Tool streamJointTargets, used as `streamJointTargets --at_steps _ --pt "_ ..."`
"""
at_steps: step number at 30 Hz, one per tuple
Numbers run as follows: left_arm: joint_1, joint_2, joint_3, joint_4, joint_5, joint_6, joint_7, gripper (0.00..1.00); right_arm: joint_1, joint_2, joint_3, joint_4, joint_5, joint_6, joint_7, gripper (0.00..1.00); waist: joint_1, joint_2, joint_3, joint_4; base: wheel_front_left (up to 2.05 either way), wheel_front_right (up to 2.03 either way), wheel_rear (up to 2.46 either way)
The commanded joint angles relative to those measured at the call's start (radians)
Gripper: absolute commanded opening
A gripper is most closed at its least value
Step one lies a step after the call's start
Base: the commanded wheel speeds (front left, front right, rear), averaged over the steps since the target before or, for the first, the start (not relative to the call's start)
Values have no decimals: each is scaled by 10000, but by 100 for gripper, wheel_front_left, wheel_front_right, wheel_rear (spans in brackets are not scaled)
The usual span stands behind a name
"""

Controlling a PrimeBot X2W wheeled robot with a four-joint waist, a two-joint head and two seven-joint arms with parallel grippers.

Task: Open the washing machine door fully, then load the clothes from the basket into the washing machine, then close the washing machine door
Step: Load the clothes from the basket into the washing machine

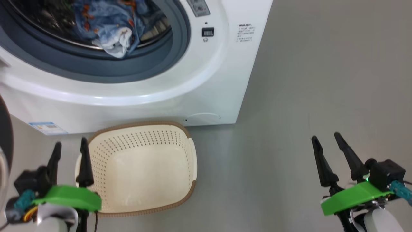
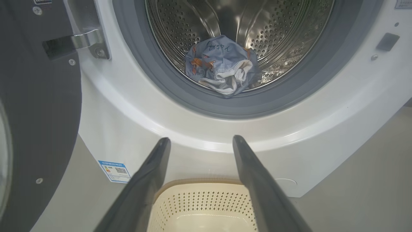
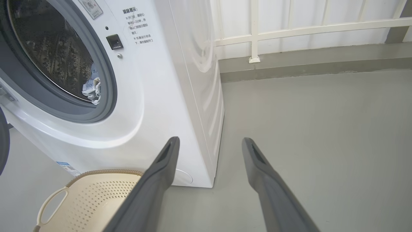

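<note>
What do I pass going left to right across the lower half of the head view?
washing machine door, just its dark edge → left gripper, open → basket, empty → floor → right gripper, open.

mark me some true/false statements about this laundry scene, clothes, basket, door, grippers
1. The cream-white perforated plastic basket is empty. True.
2. The light-blue printed fabric clothes lie in that basket. False: they lie in the perforated steel drum of the big white washing machine.
3. The round black-rimmed washing machine door is shut. False: it stands open on the robot's left.
4. The left gripper and right gripper are both open, holding nothing. True.
</note>
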Motion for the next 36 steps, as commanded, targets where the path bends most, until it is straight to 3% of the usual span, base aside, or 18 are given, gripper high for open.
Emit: streamJointTargets --at_steps 1,22,36 --pt "321 170 365 -401 73 -41 -64 100 268 -151 155 -177 -54 16 -49 100 0 0 -356 43 0 0 0" --pt "3001 18 465 -1760 -120 -69 -64 100 1926 -194 -191 -193 -62 16 -49 100 0 0 -2002 -8 0 0 0" --pt "3291 7 398 -1951 -214 -70 -64 100 2042 -199 -204 -268 -132 16 -49 100 0 0 -2123 -61 0 0 0"
